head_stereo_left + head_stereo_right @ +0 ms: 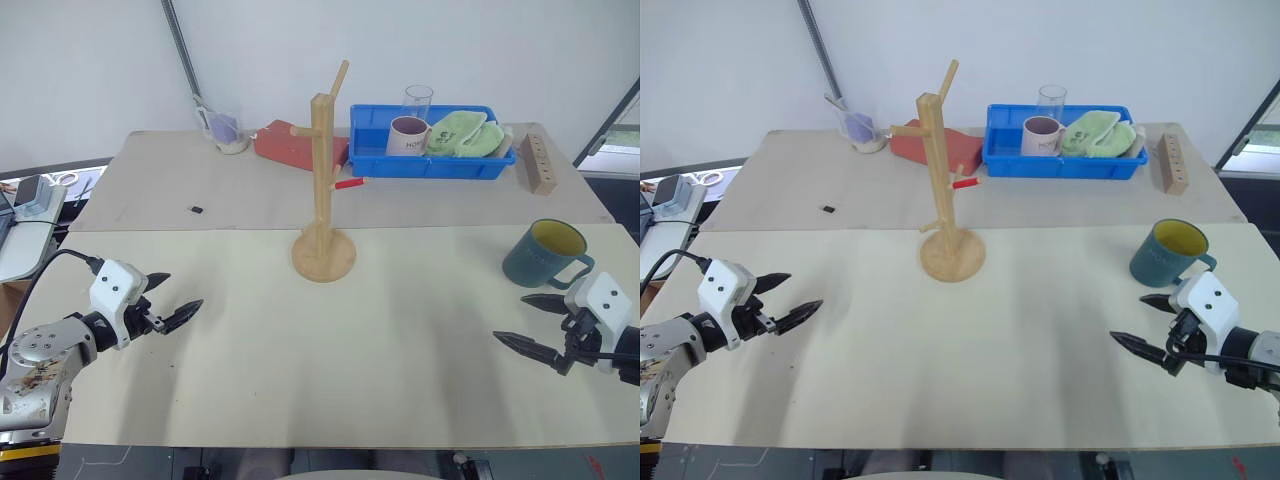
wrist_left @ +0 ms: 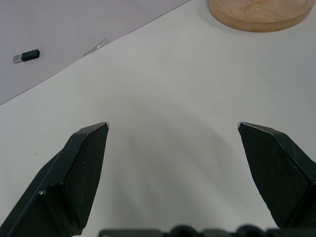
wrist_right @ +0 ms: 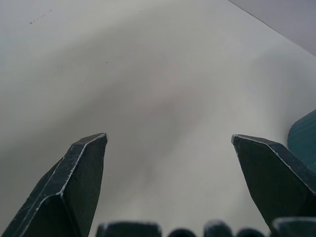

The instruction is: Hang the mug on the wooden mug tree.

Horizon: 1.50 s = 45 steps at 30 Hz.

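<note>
A white-and-maroon mug [image 1: 408, 135], a clear glass [image 1: 417, 100] and a green cloth [image 1: 464, 135] are held in the blue bin [image 1: 430, 165]; the mug's writing cannot be read. The mug [image 1: 543, 254] is stood upright beside the right gripper [image 1: 533, 322], well apart from the wooden mug tree [image 1: 323, 190]. Both the right gripper and the left gripper [image 1: 174, 298] are spread wide, with nothing grasped.

The mug [image 1: 1167, 253] stands upright beside the spread right end effector [image 1: 1145, 322].

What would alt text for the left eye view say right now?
A wooden mug tree stands mid-table with bare pegs; the teal mug sits upright on the table, just beyond the open right gripper. The left gripper hovers open. A blue tray sits behind.
</note>
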Motion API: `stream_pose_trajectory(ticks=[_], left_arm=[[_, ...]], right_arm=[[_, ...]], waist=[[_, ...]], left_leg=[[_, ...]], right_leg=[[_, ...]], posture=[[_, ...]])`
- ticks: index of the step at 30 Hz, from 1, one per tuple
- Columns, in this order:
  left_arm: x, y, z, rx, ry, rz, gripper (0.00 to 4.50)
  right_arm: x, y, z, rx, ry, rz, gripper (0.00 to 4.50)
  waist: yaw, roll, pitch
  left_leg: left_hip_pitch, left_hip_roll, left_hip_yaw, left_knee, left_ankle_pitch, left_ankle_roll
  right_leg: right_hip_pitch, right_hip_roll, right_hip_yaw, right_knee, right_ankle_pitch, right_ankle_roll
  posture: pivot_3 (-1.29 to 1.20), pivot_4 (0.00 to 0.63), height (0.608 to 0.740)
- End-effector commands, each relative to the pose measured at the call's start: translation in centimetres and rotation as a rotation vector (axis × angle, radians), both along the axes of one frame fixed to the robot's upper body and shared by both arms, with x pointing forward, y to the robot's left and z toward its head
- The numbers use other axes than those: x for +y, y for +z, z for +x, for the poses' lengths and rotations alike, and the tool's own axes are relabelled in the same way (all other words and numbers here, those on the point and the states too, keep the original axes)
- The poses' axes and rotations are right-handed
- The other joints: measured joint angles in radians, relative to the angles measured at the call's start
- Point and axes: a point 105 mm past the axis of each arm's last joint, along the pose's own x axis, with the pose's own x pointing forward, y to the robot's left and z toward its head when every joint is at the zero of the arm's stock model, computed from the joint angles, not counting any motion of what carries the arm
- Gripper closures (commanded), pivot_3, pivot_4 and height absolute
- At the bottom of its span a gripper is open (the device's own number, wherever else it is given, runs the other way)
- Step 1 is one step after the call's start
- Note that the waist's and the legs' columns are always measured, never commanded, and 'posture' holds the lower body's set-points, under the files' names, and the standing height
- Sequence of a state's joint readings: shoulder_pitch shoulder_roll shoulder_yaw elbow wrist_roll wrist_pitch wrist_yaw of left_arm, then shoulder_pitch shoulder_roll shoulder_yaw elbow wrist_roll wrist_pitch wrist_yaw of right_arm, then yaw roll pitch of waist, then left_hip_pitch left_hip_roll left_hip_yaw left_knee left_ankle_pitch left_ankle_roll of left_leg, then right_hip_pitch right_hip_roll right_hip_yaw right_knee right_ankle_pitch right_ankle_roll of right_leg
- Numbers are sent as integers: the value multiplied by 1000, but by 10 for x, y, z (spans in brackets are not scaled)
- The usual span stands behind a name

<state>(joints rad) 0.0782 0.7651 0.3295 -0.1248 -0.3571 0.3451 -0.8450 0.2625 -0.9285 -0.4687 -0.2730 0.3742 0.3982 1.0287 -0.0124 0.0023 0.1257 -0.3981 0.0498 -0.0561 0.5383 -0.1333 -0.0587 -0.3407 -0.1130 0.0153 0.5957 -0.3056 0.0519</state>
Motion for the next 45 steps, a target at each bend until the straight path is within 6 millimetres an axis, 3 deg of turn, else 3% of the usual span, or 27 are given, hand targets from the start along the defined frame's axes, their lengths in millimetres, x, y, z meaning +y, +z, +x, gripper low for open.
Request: stream_pose_trajectory(ticks=[1, 13, 20, 29, 33, 35, 40, 45], left_arm=[[0, 6, 2, -14, -44, 22, 0], [8, 11, 11, -70, -81, 5, 0], [-4, 20, 15, -107, -145, -39, 0], [-127, 87, -4, -143, -684, -188, 0], [-169, 97, -14, -121, -883, -196, 0], [-189, 105, -15, -144, -945, -238, 0], [-223, 108, -14, -175, -1026, -270, 0], [-237, 108, -15, -213, -1076, -260, 0]], right_arm=[[1, 9, 0, -44, 4, -12, 34], [0, 6, -8, -40, -12, -5, 34], [-3, 7, -7, -61, -39, -2, 34], [3, 17, -8, -190, -167, 109, 34], [6, 12, -17, -244, -301, 189, 34], [-1, 12, -13, -315, -441, 228, 34], [-13, 4, 1, -432, -701, 246, 34], [-32, -5, 13, -446, -840, 204, 34]], waist=[[0, 0, 0], [0, 0, 0], [1, 0, 0], [19, 0, -1], [22, 1, -1], [20, 1, -2], [1, 2, -2], [-3, 3, -2]], left_leg=[[0, 0, 0, 0, 0, 0], [0, 0, 1, -1, 0, 0], [0, 1, 1, 0, 0, 0], [-1, 1, 2, 0, 0, 0], [0, 1, 1, 1, 0, 0], [0, 1, 0, 2, 1, 1], [0, 0, -1, 4, 1, 1], [0, 0, -2, 3, 1, 1]], right_leg=[[0, 0, 0, 0, 0, 0], [-2, 0, 0, 1, 0, 0], [-2, 0, 0, 1, 0, 0], [1, 1, 1, 1, 0, 1], [4, 3, 1, 1, 1, 1], [5, 4, 2, 1, 1, 1], [4, 4, 3, 1, 1, 2], [4, 5, 4, 1, 1, 2]], posture=[[0, 150, 740], [0, 150, 740], [0, 150, 740], [0, 150, 740], [0, 150, 740], [0, 150, 740], [0, 150, 740], [0, 150, 740]])
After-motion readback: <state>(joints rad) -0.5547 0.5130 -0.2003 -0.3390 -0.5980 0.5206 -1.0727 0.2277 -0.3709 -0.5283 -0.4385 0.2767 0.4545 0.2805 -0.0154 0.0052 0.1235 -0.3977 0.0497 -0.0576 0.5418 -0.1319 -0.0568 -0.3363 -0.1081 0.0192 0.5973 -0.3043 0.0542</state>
